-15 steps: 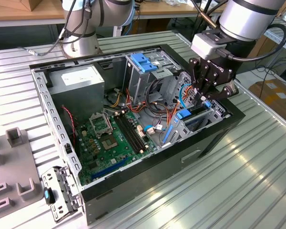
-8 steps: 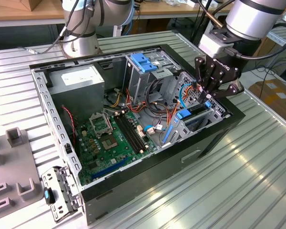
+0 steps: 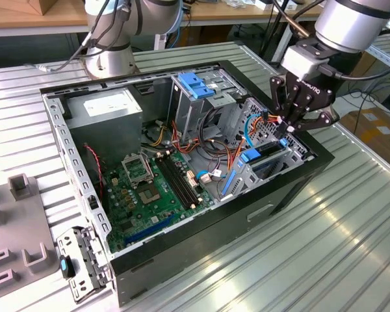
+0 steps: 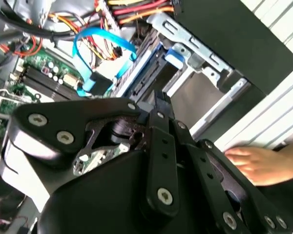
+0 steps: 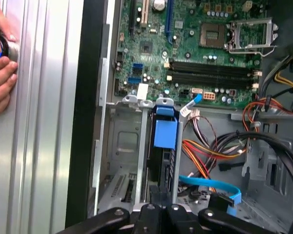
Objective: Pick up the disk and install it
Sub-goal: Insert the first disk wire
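My black jointed fingers up close, drawn shut with nothing between them, tips just above the dark silver hard disk with blue plastic rails, seated on edge in the silver metal drive cage of the open black computer case — on the ribbed metal table.

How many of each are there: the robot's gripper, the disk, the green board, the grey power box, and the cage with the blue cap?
Gripper: 1
Disk: 1
Green board: 1
Grey power box: 1
Cage with blue cap: 1
Total: 5
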Tool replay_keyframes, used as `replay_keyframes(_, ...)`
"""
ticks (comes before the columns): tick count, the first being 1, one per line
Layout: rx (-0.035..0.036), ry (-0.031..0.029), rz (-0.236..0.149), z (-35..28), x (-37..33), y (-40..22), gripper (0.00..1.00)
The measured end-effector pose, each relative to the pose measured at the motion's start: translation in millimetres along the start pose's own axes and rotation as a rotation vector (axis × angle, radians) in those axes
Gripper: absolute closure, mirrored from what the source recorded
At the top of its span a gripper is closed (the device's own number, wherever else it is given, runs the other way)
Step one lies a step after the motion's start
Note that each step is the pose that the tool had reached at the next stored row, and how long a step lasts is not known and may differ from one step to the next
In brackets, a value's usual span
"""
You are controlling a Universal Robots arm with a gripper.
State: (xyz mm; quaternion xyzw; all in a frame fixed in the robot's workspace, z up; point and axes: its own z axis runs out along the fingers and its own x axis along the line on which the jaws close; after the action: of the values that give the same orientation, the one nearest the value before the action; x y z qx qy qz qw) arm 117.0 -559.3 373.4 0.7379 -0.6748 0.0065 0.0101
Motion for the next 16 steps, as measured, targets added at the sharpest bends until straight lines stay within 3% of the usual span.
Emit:
replay_keyframes(4,-0.0071,-0.0006,-0.008,-10.6,0.4,-2.2,0.89)
replay_keyframes(5,-0.0131,-0.0015,-0.017,-12.1,0.6,-7.0,0.89)
replay_keyframes(8,-0.0177,-0.0038,-0.040,-12.3,1.4,-15.2,0.89)
replay_keyframes(16,-0.0243,-0.0053,-0.051,-12.5,1.6,-45.3,0.89)
